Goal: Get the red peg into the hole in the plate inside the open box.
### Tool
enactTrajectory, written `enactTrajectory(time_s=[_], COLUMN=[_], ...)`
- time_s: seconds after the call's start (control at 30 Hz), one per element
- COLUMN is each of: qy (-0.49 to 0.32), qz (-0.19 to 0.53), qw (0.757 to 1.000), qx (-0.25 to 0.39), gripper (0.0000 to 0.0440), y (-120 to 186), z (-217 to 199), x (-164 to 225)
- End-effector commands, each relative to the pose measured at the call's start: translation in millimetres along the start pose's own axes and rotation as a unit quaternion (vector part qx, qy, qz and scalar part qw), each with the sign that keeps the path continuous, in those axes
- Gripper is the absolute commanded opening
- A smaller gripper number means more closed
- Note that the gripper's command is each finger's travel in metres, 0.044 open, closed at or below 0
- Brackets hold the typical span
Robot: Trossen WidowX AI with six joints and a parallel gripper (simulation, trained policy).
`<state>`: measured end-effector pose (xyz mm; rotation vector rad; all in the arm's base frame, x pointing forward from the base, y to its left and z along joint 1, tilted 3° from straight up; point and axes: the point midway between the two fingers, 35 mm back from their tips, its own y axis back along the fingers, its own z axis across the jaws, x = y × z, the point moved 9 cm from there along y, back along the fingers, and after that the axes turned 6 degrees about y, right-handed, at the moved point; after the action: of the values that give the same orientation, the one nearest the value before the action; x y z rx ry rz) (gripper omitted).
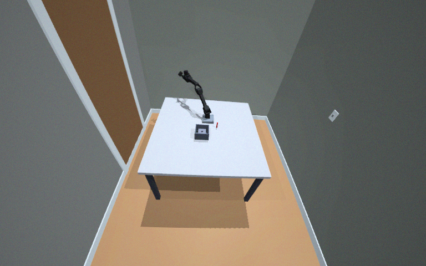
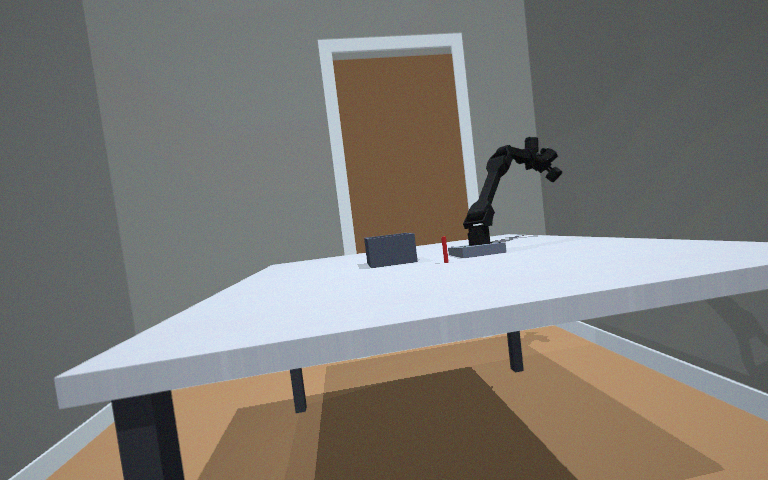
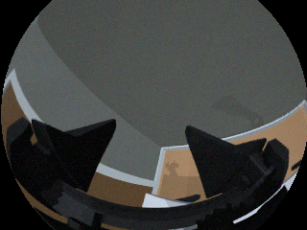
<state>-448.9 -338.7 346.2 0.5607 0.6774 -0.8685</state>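
While the hand (image 1: 182, 73) (image 2: 555, 163) (image 3: 151, 126) hangs high beyond the back of the desk (image 1: 204, 157) (image 2: 339, 305), its fingers stand wide apart — nearly as far as they go — with nothing between them. The red peg (image 1: 216, 125) (image 2: 445, 250) is upright on the desk, well apart from the hand. It stands near the grey base plate (image 1: 204, 121) (image 2: 495, 249), touching neither the fingers nor the open box (image 1: 201, 136) (image 2: 391, 250). The box is dark and square, sitting beside the peg on the desk; the pale plate (image 1: 199, 130) with its hole shows at the bottom. The black arm (image 1: 202, 97) (image 2: 490, 183) rises from its base and bends over, away from box and peg — the wrist view takes in mostly wall (image 3: 158, 62), with some floor (image 3: 184, 184).
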Motion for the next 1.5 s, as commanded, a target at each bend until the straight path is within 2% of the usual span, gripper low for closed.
enactTrajectory(time_s=[0.0, 0.03, 0.3, 0.67, 1.07, 1.47], qy=[0.003, 0.006, 0.047, 0.135, 0.229, 0.308], qz=[0.004, 0.011, 0.097, 0.239, 0.382, 0.494], qw=[1.000, 1.000, 0.992, 0.952, 0.872, 0.767], qx=[-0.009, -0.017, -0.070, -0.133, -0.203, -0.270], gripper=[0.0425, 0.0440, 0.0440, 0.0440, 0.0440, 0.0440], y=[2, 3, 37, 138, 285, 441], z=[6, 12, 77, 161, 207, 204], x=[3, 8, 72, 166, 240, 271])
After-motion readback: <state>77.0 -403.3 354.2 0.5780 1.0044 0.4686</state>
